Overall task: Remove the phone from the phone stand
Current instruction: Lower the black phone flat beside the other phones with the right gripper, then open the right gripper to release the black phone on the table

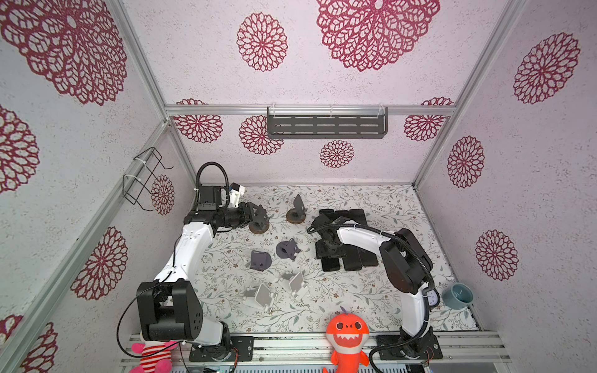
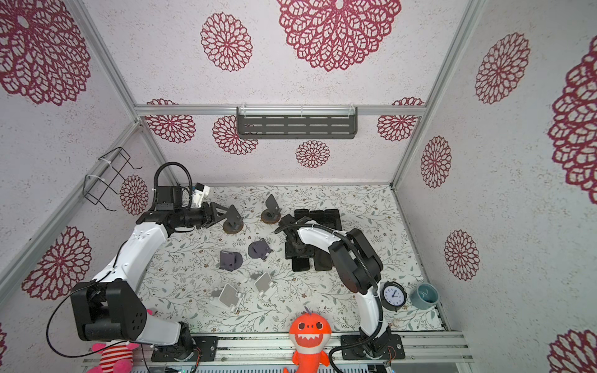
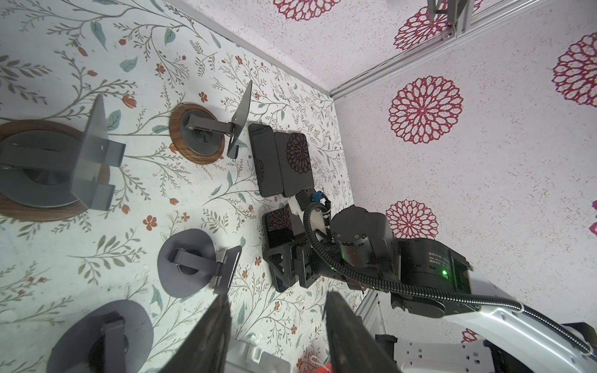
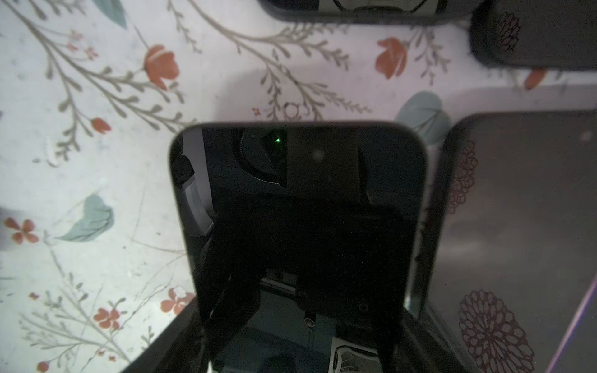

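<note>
My right gripper (image 1: 330,255) (image 4: 303,310) is low over the right side of the table, shut across the width of a black phone (image 4: 290,168) (image 1: 331,265), one jaw against each long edge. The phone lies flat at table level beside other black phones (image 1: 361,258). My left gripper (image 1: 260,214) (image 3: 277,295) hangs open by the wood-based phone stand (image 1: 258,226) at the back left, with nothing between its fingers. That stand carries no phone.
A second wood-based stand (image 1: 295,214), two dark grey stands (image 1: 260,260) and two white stands (image 1: 261,295) stand bare mid-table. More phones (image 1: 342,214) lie behind the right gripper. A clock (image 2: 393,295), blue cup (image 1: 457,295) and orange plush (image 1: 347,332) sit at the front.
</note>
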